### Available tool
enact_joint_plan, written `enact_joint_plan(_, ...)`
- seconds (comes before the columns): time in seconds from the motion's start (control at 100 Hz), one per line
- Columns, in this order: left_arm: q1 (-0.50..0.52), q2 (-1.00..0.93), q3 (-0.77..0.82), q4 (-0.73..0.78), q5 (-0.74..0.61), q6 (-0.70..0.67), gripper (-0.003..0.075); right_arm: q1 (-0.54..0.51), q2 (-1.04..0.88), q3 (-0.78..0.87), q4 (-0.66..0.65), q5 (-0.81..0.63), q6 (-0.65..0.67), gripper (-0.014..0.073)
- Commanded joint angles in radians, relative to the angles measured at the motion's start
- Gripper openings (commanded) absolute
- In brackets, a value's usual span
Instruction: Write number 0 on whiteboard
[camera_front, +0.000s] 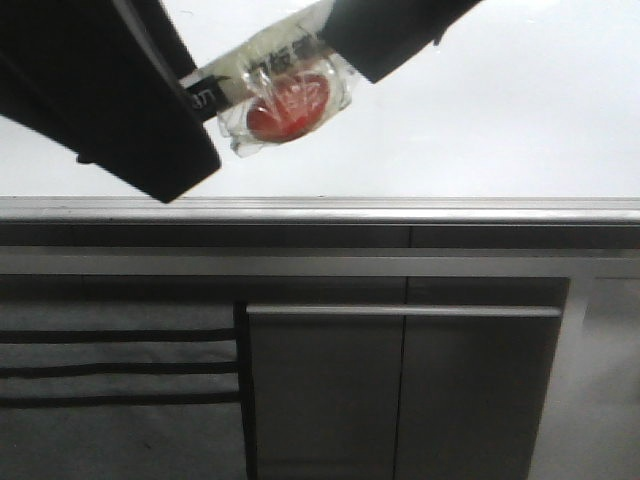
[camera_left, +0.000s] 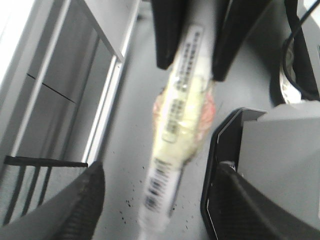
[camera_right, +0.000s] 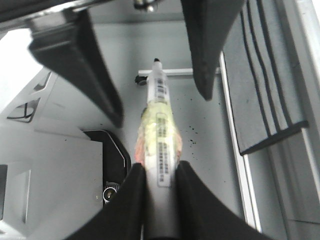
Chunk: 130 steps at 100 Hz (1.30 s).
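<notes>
The whiteboard (camera_front: 500, 100) is the glossy white surface across the top of the front view, with a grey metal rim (camera_front: 400, 210) along its near edge. No number 0 shows on it. A marker pen (camera_front: 270, 85), wrapped in clear tape over a red lump, hangs above the board. My right gripper (camera_right: 160, 172) is shut on the pen's barrel (camera_right: 159, 125), whose black tip points away from it. My left gripper (camera_left: 157, 170) is open. The pen (camera_left: 180, 115) lies blurred between its spread fingers (camera_left: 75, 210) without touching them. In the front view the left gripper (camera_front: 200, 150) is at the pen's left end and the right gripper (camera_front: 350, 50) at its right end.
Dark grey cabinet panels (camera_front: 400, 390) with metal rails lie below the board's rim. A grey striped panel (camera_front: 120, 370) is at the lower left. The right gripper's dark housing (camera_left: 280, 150) is close beside the left gripper; the left gripper's housing shows in the right wrist view (camera_right: 50, 165).
</notes>
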<state>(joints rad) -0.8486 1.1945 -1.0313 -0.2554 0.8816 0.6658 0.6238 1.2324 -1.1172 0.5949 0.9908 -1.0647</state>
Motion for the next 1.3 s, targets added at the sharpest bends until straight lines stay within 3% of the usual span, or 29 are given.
enact_joint_plan(0.0, -0.005, -0.065, -0.036, 0.002, -0.063, -0.039, 0.0456, -0.035, -0.042, -0.031, 0.037, -0.042, 0.022, 0.0024)
enact_joint_plan(0.13, 0.026, -0.152, -0.036, 0.071, -0.081, -0.115, 0.0456, -0.093, -0.092, -0.029, 0.040, -0.017, 0.031, 0.0024)
enact_joint_plan(0.25, 0.115, -0.241, -0.030, 0.080, -0.104, -0.173, 0.0455, -0.157, -0.161, -0.004, 0.044, -0.019, 0.037, 0.0024)
enact_joint_plan(0.47, 0.355, -0.388, 0.080, 0.081, -0.203, -0.360, 0.0434, -0.283, -0.294, 0.127, 0.056, -0.195, 0.187, 0.0013)
enact_joint_plan(0.62, 0.506, -0.456, 0.200, 0.079, -0.299, -0.434, 0.0393, -0.297, -0.325, 0.220, 0.086, -0.298, 0.250, -0.0059)
enact_joint_plan(0.77, 0.611, -0.473, 0.290, 0.032, -0.392, -0.449, 0.0360, -0.297, -0.307, 0.274, 0.191, -0.417, 0.253, -0.0065)
enact_joint_plan(0.95, 0.642, -0.473, 0.336, 0.010, -0.440, -0.449, 0.0329, -0.297, -0.255, 0.276, 0.367, -0.476, 0.245, -0.0065)
enact_joint_plan(1.08, 0.642, -0.473, 0.336, 0.010, -0.456, -0.449, 0.0314, -0.297, -0.182, 0.258, 0.372, -0.562, 0.246, -0.0065)
enact_joint_plan(1.29, 0.642, -0.471, 0.336, 0.012, -0.461, -0.449, 0.0313, -0.286, 0.042, 0.091, 0.325, -0.453, 0.326, -0.0065)
